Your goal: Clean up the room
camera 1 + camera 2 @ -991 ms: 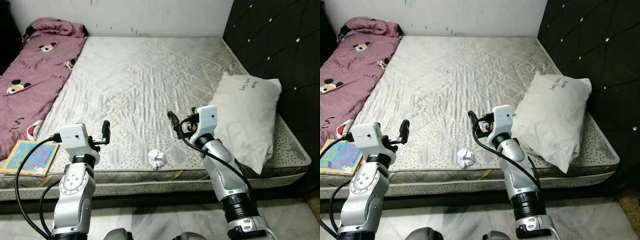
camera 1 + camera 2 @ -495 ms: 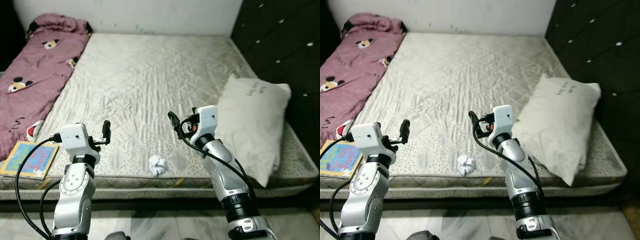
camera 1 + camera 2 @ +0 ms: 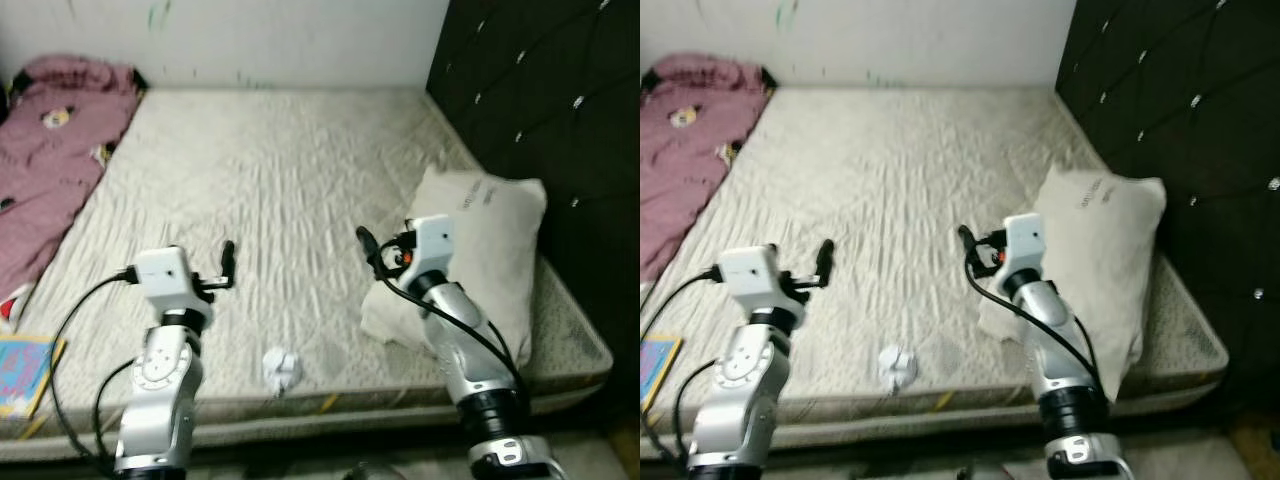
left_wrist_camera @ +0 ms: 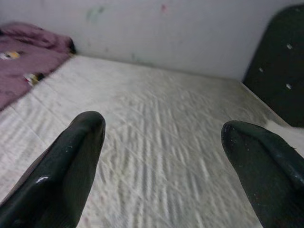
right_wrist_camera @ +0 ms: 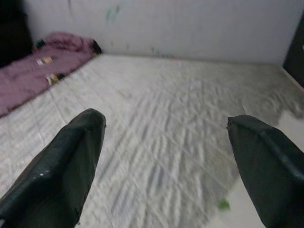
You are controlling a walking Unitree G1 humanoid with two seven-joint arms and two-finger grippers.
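A crumpled white paper ball (image 3: 281, 368) lies on the bare mattress (image 3: 280, 180) near its front edge, between my two arms. A white pillow (image 3: 485, 245) rests at the right side against the black headboard, just behind my right arm. A purple cartoon-print blanket (image 3: 45, 160) lies along the left side. A colourful book (image 3: 25, 372) sits at the front left corner. My left gripper (image 4: 164, 126) is open and holds nothing, raised over the front of the mattress, above and left of the paper ball. My right gripper (image 5: 167, 121) is open too, raised beside the pillow.
A black padded headboard (image 3: 540, 110) stands along the right. A white wall (image 3: 230, 40) closes the far side of the bed. The mattress's front edge (image 3: 330, 405) runs just before my arms, with pale floor below.
The whole picture has shifted left and blurred, so the camera has turned right. Both arms keep the same raised pose with fingers apart. The pillow now sits right behind the right arm.
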